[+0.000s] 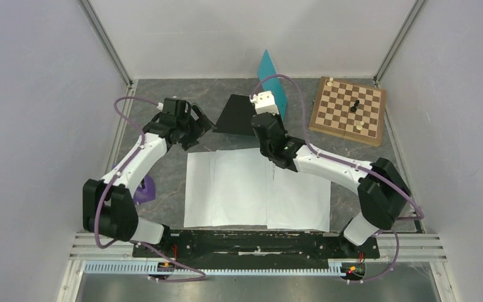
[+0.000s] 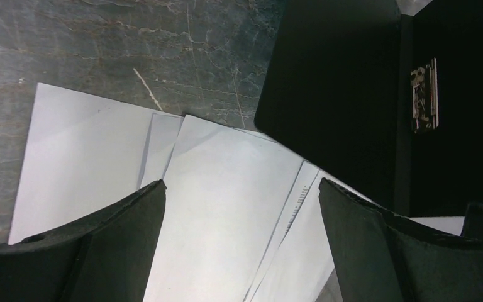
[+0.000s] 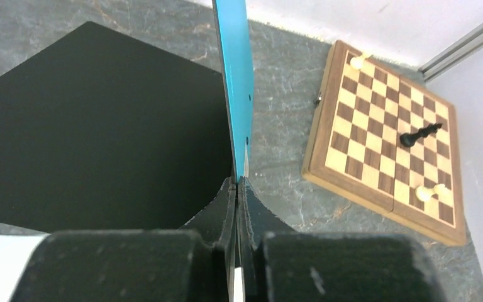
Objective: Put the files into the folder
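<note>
So, right gripper (image 3: pixel 236 189) state? (Ana)

Closed. It's pinched on the near edge of the folder's (image 1: pixel 236 116) teal cover (image 3: pixel 234 75). Cover stands upright, edge-on to the right wrist cam. (Raj)

Other half of the folder? (Ana)

Black face (image 3: pixel 94 126) lies flat on the table (image 1: pixel 163 170), left of the raised cover, at the far middle. Clip (image 2: pixel 423 94) sits just beside the fold. (Raj)

Left gripper (image 2: pixel 242 207)? (Ana)

Jaws wide apart, gripping nothing. It hangs above the far edge of the files (image 1: pixel 251 189), near the black face's corner. (Raj)

And the files themselves? (Ana)

Flat on the table between the two arms, on the near side of the folder. Several white sheets, overlapping and slightly fanned. Their far edge runs right up to the black face's corner — can't tell from the left wrist cam whether they touch or overlap. None lies inside the folder. (Raj)

Anything else on the table? (Ana)

Chessboard (image 1: pixel 348 110) at the far right, near the teal cover and apart from the files. One black piece (image 3: pixel 420 134) and two light ones on it. Also a purple thing (image 1: pixel 146 189) beside the left arm — mostly hidden, can't tell what it is. (Raj)
</note>
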You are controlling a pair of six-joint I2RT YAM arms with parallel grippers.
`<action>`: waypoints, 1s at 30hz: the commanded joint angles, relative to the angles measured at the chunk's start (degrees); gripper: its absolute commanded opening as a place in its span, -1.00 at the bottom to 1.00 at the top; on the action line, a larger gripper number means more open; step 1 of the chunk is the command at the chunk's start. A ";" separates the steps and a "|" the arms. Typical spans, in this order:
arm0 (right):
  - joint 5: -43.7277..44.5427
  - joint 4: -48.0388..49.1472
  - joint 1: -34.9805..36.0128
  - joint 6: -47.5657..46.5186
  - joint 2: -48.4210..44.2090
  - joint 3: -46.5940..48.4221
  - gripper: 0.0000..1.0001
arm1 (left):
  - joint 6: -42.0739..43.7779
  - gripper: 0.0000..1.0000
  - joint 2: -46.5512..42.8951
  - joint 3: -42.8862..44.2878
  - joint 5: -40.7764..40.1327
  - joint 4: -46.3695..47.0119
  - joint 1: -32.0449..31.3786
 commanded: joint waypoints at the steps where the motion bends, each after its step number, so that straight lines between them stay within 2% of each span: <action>1: -2.85 -3.37 0.05 9.27 -5.36 -3.17 -1.00 | -4.86 0.92 4.11 2.65 5.18 5.06 0.33; 11: -4.53 -5.17 -0.09 14.59 -11.37 -8.38 -1.00 | -8.78 0.84 11.53 -1.25 9.04 11.83 0.09; 25: -6.38 -9.07 -0.56 18.83 -19.06 -13.31 -1.00 | -11.49 0.80 20.73 2.16 10.01 16.19 -4.01; 30: -7.24 -9.73 -0.75 20.36 -21.55 -15.64 -1.00 | -15.05 0.64 21.20 0.45 9.32 20.83 -5.80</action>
